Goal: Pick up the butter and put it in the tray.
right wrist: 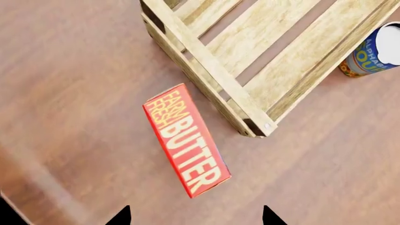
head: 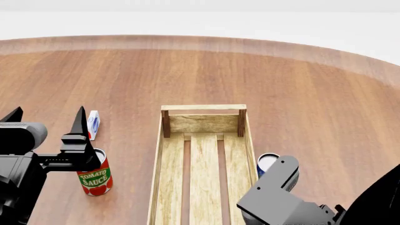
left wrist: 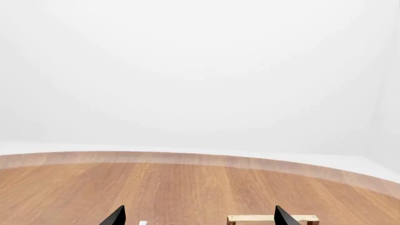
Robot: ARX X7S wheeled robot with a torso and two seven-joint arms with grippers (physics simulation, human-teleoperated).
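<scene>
Hovering my right gripper (right wrist: 195,216) over the butter (right wrist: 186,146), I judge I am in the approach, before any grasp: only the two dark fingertips (right wrist: 122,215) show at the edge of the right wrist view, set wide apart with nothing between them, and the carton lies just beyond them. The butter rests on the wooden table (right wrist: 75,93), printed face up, just beside the near end of the tray (right wrist: 206,70) and apart from its corner post, skewed to the slats. In the head view the tray (head: 203,108) holds nothing, and the butter is out of sight there, beyond the bottom edge of the picture. A blue-labelled can (right wrist: 375,54) stands on the right side of the tray. My left gripper (head: 47,119) hangs spread and empty near the tomato sauce can (head: 95,178) and the small white-blue carton (head: 93,124), idle. Next I think I must move forward and down until the fingertips straddle the carton's narrow width, turning the wrist to match its skew, then close, lift clear of the rail and carry it over the slats.
</scene>
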